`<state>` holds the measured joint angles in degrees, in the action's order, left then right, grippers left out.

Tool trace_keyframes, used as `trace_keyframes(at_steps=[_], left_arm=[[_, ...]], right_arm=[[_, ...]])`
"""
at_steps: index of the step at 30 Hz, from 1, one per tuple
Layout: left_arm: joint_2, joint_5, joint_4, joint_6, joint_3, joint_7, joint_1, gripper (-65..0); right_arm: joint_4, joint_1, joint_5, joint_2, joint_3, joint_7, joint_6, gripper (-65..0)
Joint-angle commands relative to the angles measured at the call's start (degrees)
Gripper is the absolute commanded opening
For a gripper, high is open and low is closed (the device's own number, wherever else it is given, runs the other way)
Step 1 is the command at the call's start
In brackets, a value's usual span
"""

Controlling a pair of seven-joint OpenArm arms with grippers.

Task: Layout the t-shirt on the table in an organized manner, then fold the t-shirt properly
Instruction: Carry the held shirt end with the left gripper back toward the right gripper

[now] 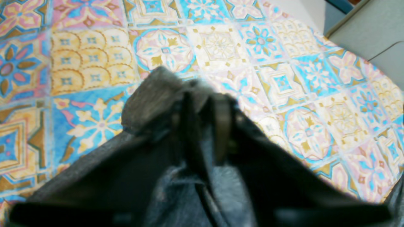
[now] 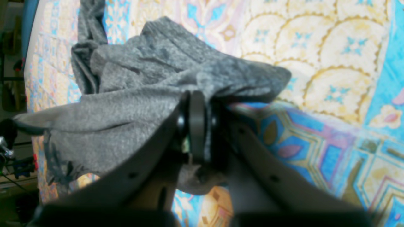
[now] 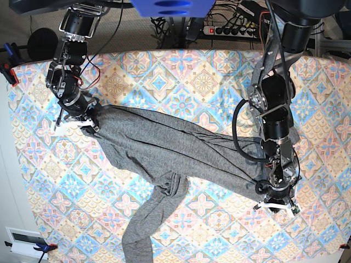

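The dark-grey t-shirt (image 3: 164, 148) is stretched slantwise across the patterned table (image 3: 181, 66), with one long sleeve (image 3: 140, 230) trailing toward the front edge. At its upper-left end, my right gripper (image 3: 88, 121) is shut on a bunched edge; the right wrist view shows the fingers (image 2: 197, 126) pressed together with t-shirt (image 2: 142, 94) cloth between them. My left gripper (image 3: 266, 192) is at the lower-right end. In the left wrist view its jaws (image 1: 205, 104) stand parted, and a fold of the t-shirt (image 1: 154, 94) still lies over the tips above the table (image 1: 94, 56).
A power strip and cables (image 3: 230, 27) lie beyond the table's far edge. The left wrist view shows the table's edge and grey flooring (image 1: 372, 31) at top right. A white box (image 3: 24, 241) sits off the front-left corner.
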<state>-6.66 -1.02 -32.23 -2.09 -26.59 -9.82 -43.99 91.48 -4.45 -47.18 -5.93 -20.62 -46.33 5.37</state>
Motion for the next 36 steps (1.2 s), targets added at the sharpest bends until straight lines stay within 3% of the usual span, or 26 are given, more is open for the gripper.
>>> trace_keyframes(at_steps=[1,4,6,11,14,17,20,23,28,32,36], left_arm=[[-0.3,0.3,-0.8,1.0,0.3,0.1,-2.0,-39.0],[-0.4,-0.3,-1.1,6.4,0.3,-6.9,-2.0,-26.6],[-1.5,-0.3,-1.7,9.6,0.3,-11.0,-2.1,-22.1],[-1.8,-0.3,-10.0,13.7,0.3,-25.3,0.6,-21.1],[-1.8,-0.3,-23.6,15.3,0.3,-34.3,6.6,-25.1],[-2.1,0.2,-37.5,17.2,1.2,-38.6,13.8,-33.5],[-6.8,-0.4,-46.8,18.2,9.5,-42.3,20.5,-42.4],[-9.9,-1.6,-53.4,18.2,13.3,-41.6,26.4,-47.7],[-10.7,-11.3,-58.3,18.2,5.4,-42.9,33.5,-48.3],[-7.8,-23.8,-58.0,18.1,-6.9,-47.0,37.3,-48.3],[-5.8,-30.7,-58.0,18.0,-13.8,-48.2,38.8,-48.3]], right_arm=[[1.0,0.8,-0.9,-0.7,0.0,0.8,-0.6,-65.0],[1.0,0.8,-0.9,-0.7,0.0,0.8,-0.6,-65.0],[1.0,0.8,-0.9,-0.7,0.0,0.8,-0.6,-65.0],[1.0,0.8,-0.9,-0.7,0.1,0.8,-0.6,-65.0],[1.0,0.8,-0.9,-0.7,0.1,0.8,-0.6,-65.0],[1.0,0.8,-0.9,-0.7,0.1,0.8,-0.6,-65.0],[1.0,0.8,-0.9,-0.7,0.1,0.8,-0.6,-65.0],[1.0,0.8,-0.9,-0.7,0.1,0.8,-0.6,-65.0],[1.0,0.8,-0.9,-0.7,0.1,0.8,-0.6,-65.0],[1.0,0.8,-0.9,-0.7,0.1,0.8,-0.6,-65.0],[1.0,0.8,-0.9,-0.7,0.2,0.7,-0.6,-65.0]])
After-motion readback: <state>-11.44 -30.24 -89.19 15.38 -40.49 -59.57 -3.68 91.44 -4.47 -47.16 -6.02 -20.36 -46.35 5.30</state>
